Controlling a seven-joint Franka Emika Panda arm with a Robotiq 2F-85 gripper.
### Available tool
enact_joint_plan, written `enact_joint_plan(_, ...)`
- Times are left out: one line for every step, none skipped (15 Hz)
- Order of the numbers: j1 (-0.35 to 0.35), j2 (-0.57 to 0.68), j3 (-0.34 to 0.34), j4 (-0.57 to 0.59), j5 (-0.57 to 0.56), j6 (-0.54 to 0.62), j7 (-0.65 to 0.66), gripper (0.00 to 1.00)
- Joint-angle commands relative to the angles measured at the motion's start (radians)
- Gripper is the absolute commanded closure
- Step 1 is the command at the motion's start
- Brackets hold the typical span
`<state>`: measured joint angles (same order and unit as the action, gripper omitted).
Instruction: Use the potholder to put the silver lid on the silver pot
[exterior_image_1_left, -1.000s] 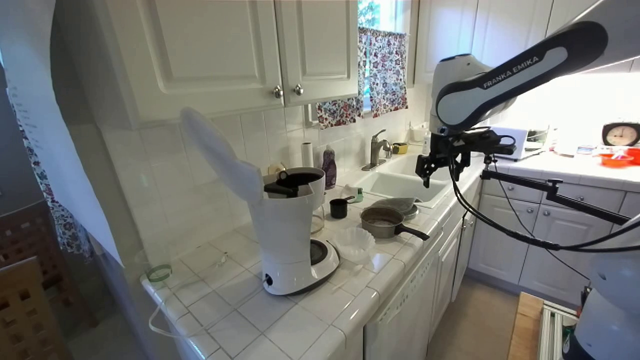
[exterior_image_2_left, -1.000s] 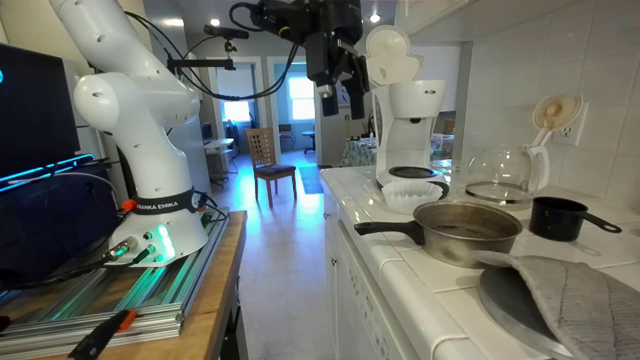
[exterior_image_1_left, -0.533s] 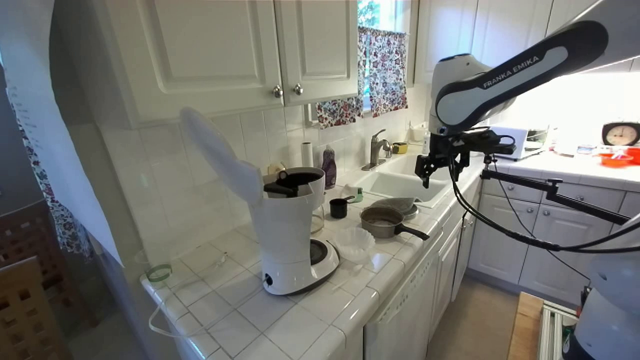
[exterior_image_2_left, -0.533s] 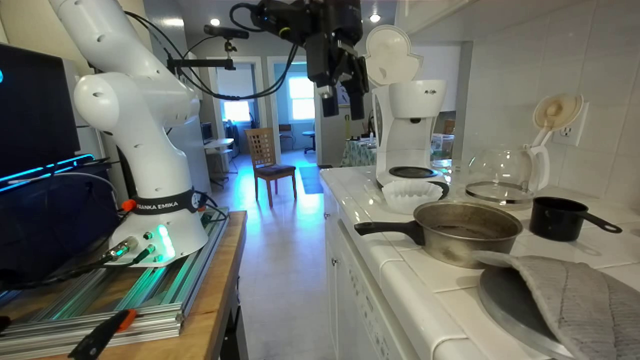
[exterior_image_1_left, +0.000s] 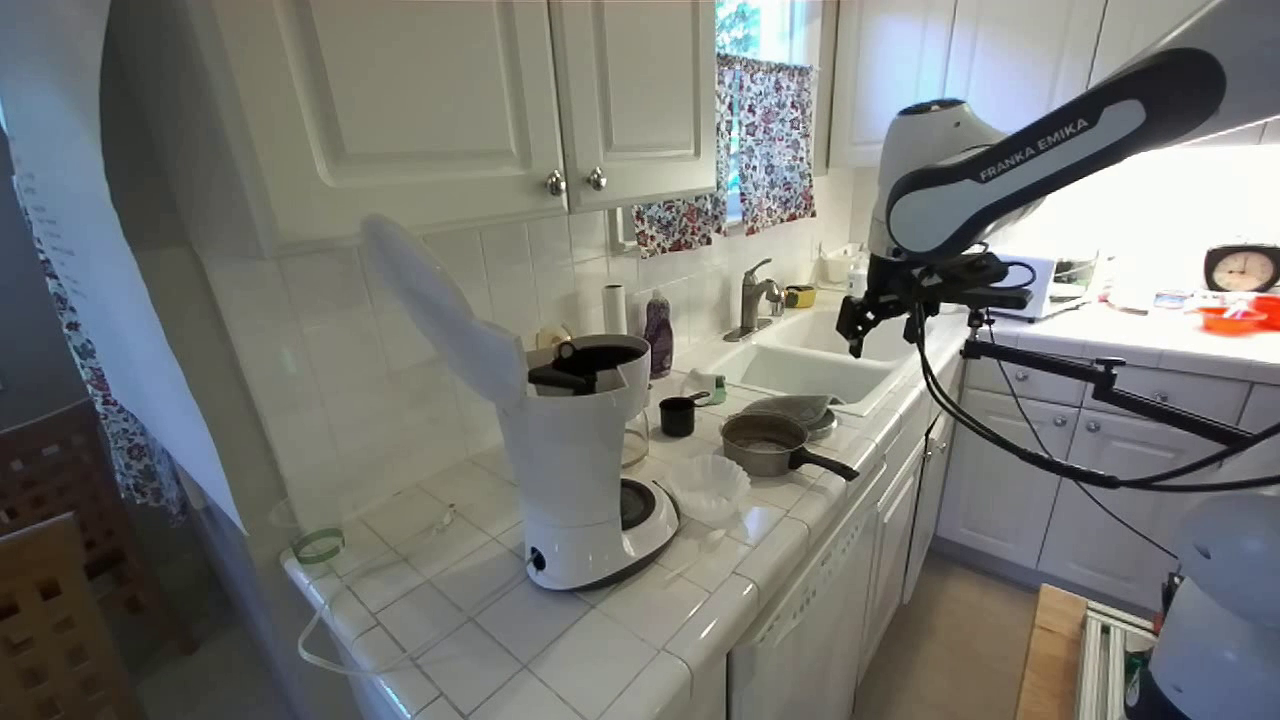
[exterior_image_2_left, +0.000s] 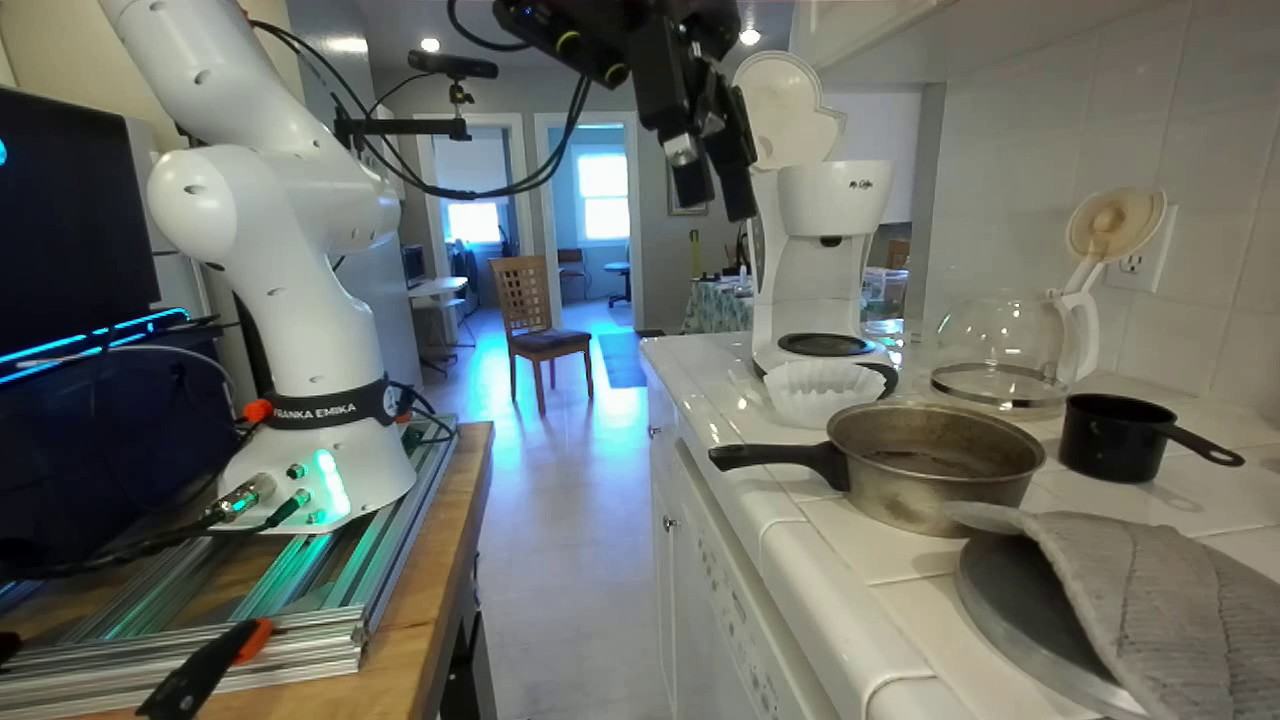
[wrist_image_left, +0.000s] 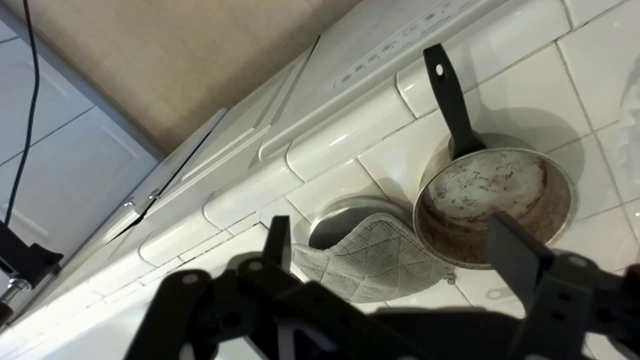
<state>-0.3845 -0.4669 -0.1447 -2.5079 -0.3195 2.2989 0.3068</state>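
The silver pot (wrist_image_left: 492, 187) stands upright on the tiled counter with its dark handle toward the counter's front edge; it shows in both exterior views (exterior_image_1_left: 765, 455) (exterior_image_2_left: 925, 490). The silver lid (wrist_image_left: 340, 224) lies beside the pot, partly covered by the grey quilted potholder (wrist_image_left: 375, 260). In an exterior view the lid (exterior_image_2_left: 1020, 605) shows as a rim under the potholder (exterior_image_2_left: 1160, 600). My gripper (wrist_image_left: 390, 222) is open and empty, its fingers spread wide. It hovers well above the counter, touching nothing, in both exterior views (exterior_image_1_left: 852, 335) (exterior_image_2_left: 716, 190).
A white coffee maker (exterior_image_2_left: 835, 210), a paper filter (exterior_image_2_left: 815, 392), a glass carafe (exterior_image_2_left: 1000, 345) and a small black cup (exterior_image_2_left: 1115, 440) stand around the pot. The sink (exterior_image_1_left: 800, 372) lies beyond the lid. Cabinets (exterior_image_1_left: 640, 100) hang above the counter.
In the last half second my gripper has risen slightly and tilted, its fingertips swinging a little. Before that it was still. The pot, lid and potholder have not moved.
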Motion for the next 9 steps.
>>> enact_joint_plan(0.023,0.027,-0.078,0.02,0.067,0.062,-0.12,0.0)
enact_joint_plan(0.033,0.036,-0.103,0.028,0.097,0.068,-0.161,0.0)
enact_joint_plan(0.042,0.046,-0.126,0.038,0.125,0.072,-0.201,0.0)
enact_joint_plan(0.049,0.061,-0.146,0.055,0.156,0.059,-0.238,0.0)
enact_joint_plan(0.056,0.075,-0.164,0.076,0.187,0.044,-0.272,0.0)
enact_joint_plan(0.065,0.091,-0.182,0.099,0.219,0.023,-0.308,0.0)
enact_joint_plan(0.073,0.106,-0.198,0.117,0.248,0.011,-0.343,0.0)
enact_joint_plan(0.078,0.129,-0.21,0.146,0.27,-0.01,-0.37,0.0)
enact_joint_plan(0.081,0.149,-0.218,0.171,0.284,-0.029,-0.393,0.0)
